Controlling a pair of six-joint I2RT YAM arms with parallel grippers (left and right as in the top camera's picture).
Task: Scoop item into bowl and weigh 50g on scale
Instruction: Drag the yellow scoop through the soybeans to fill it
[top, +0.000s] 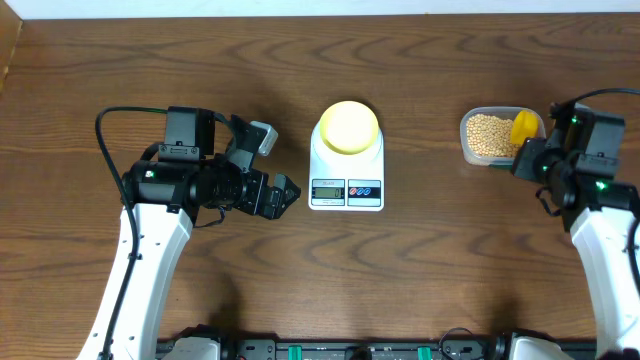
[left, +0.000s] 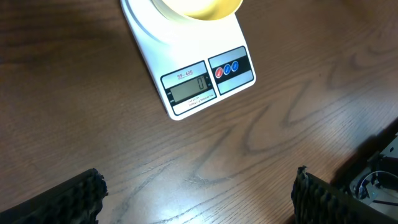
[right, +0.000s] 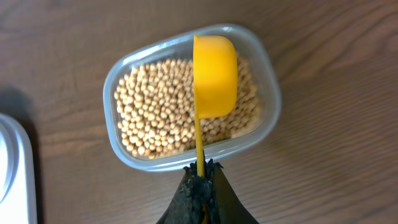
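The pale yellow bowl (top: 348, 126) sits on the white scale (top: 346, 172) at the table's middle; it looks empty in the left wrist view (left: 198, 7), where the scale (left: 186, 62) reads 0. Beige beans (top: 487, 135) fill a clear tub (top: 470, 150) at the right; the beans (right: 158, 112) lie in the tub (right: 118, 140). My right gripper (right: 201, 168) is shut on the handle of a bright yellow scoop (right: 214, 74), whose cup is over the beans. My left gripper (top: 285, 193) is open and empty, left of the scale; its fingers (left: 196, 193) frame bare table.
The brown wooden table (top: 420, 280) spreads around the scale. My left arm (top: 160, 250) stands at the left and my right arm (top: 610, 240) at the right edge. The tub lies a short way right of the scale.
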